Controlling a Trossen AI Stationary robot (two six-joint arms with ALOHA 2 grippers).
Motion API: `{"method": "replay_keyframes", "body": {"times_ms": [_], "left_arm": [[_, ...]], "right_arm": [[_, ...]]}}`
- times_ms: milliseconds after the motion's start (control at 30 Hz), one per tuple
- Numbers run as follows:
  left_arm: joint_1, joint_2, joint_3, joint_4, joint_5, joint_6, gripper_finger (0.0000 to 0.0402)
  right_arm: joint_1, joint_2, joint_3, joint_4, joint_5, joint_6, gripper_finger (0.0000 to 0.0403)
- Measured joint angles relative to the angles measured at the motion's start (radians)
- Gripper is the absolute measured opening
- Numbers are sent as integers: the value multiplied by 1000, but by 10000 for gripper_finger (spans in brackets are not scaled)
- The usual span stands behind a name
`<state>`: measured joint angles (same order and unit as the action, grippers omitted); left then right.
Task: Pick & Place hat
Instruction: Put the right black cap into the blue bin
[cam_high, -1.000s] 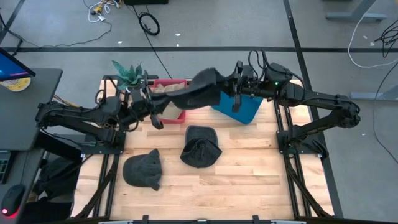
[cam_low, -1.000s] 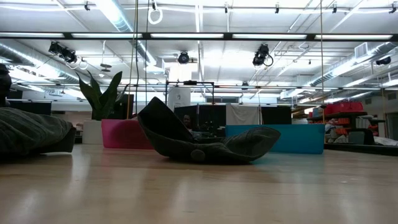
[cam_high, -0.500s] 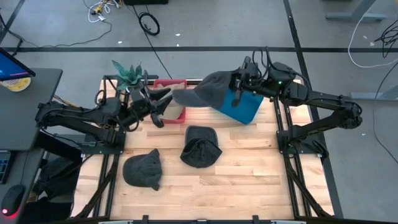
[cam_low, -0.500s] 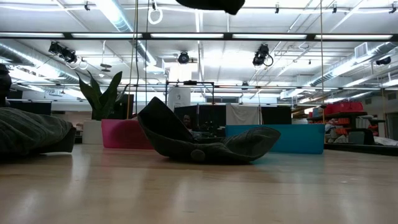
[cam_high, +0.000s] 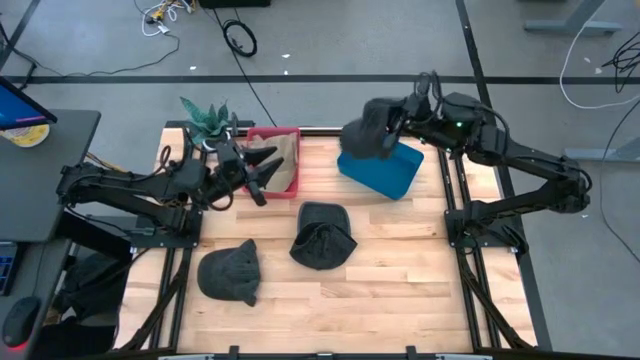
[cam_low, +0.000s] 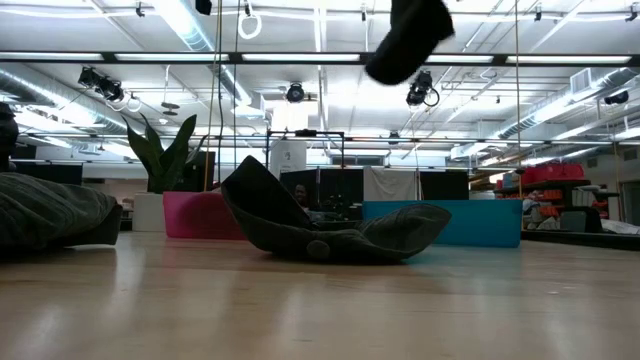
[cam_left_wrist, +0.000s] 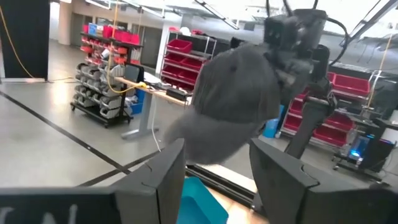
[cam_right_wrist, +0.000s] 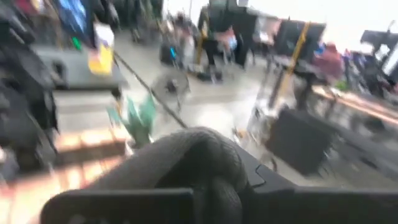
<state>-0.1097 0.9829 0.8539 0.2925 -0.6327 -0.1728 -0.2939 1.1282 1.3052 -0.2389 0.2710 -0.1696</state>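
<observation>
**Hat airborne over blue bin**

Wood worktop (cam_high: 400, 290) carries two more hats. Right claw (cam_high: 392, 128) is clamped on the grey hat (cam_high: 366, 132), held high above the blue bin (cam_high: 385, 172). Left claw (cam_high: 268, 166) sits fingers spread over the pink bin (cam_high: 285, 180).

The desk (cam_high: 400, 270) is a light wood top made of planks, on a dark metal frame. Directly on it, approx. in the middle, lies a dark crumpled hat (cam_high: 322, 236); in the low view it (cam_low: 330, 230) sits w/ one flap standing up. Near the front-left corner lies a second dark hat (cam_high: 230, 273), well apart from the first. At the back edge stand two bins: a pink bin (cam_high: 283, 165) left of centre and a blue bin (cam_high: 382, 170) right of centre, tilted vs. the desk edge. A green plant (cam_high: 205, 119) stands at the back-left corner, just beside the pink bin.
</observation>
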Motion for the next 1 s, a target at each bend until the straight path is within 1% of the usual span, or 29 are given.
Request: {"method": "replay_keyframes", "body": {"times_ms": [333, 467, 733, 900, 1000], "left_arm": [[0, 0, 0, 0, -1, 1, 182], [0, 0, 0, 0, -1, 1, 181], [0, 0, 0, -1, -1, 1, 181], [0, 0, 0, -1, -1, 2, 181], [0, 0, 0, -1, -1, 2, 181]], "right_arm": [[-86, 18, 0, -301, 79, -7, 25], [-128, 30, 0, -361, 80, -9, 25], [-192, 64, -9, -420, 79, -56, 25], [-227, 66, -102, -384, 73, -49, 25], [-249, 66, -170, -332, 38, -49, 25]]}}
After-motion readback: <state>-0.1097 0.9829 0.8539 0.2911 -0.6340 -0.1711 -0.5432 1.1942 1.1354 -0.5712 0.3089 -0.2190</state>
